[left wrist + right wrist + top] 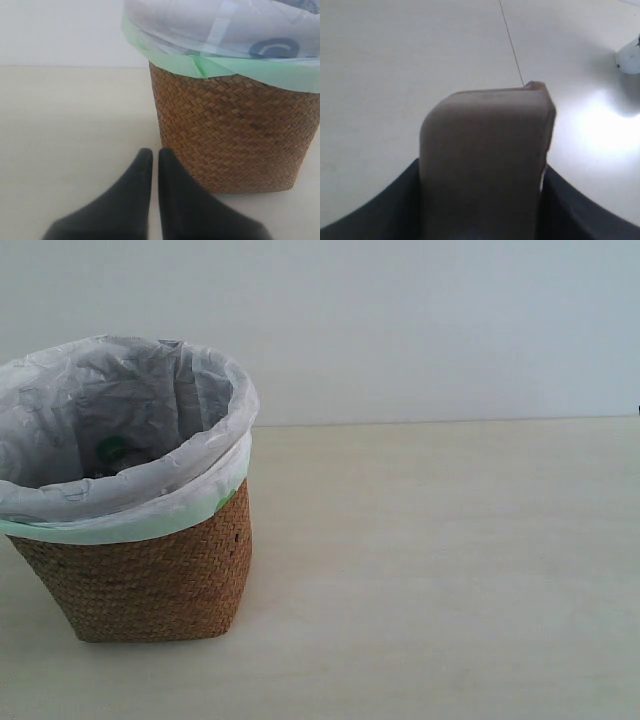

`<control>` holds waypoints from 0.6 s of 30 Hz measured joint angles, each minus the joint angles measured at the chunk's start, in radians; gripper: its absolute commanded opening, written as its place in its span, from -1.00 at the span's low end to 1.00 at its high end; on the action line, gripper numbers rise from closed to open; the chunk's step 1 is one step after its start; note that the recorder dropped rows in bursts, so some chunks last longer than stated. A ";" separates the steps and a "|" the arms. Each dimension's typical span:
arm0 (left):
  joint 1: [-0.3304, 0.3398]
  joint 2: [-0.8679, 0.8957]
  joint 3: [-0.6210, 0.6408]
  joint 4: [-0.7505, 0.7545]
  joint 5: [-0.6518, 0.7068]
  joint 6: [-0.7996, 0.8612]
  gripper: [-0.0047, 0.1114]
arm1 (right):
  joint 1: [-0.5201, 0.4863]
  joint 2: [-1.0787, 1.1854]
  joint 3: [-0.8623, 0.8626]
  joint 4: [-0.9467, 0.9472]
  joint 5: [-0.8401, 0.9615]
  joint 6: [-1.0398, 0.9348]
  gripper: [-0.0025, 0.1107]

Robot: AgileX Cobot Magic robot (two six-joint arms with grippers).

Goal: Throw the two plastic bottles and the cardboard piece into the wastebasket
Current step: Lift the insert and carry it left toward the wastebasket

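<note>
1. the wastebasket [150,580] stands upright on the pale tabletop [450,570], at the left of the exterior view. its plastic bag [130,390] is folded out over the rim and ends in a pale green hem.
2. a green patch [110,448] shows on the bag's inner side, low in the basket. i cannot tell whether it is a bottle or a print on the bag.
3. the left jaws are clenched on nothing. their two black fingers [135,200] are pressed together with only a thin slit between them. they are held well above the tabletop, just beside the wastebasket's woven wall and apart from it.
4. the right jaws are grasping the cardboard piece [485,160]. it stands up between the dark fingers and hides their tips, with bare tabletop and a thin dark line [512,45] beyond it.
5. a small white rounded thing [630,55] lies at the edge of the right wrist view beside a bright glare. it is too blurred to tell what it is.
</note>
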 measured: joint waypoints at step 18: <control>0.000 0.000 0.000 0.000 0.000 0.000 -0.85 | 0.000 0.000 0.000 0.551 -0.416 -0.190 -0.96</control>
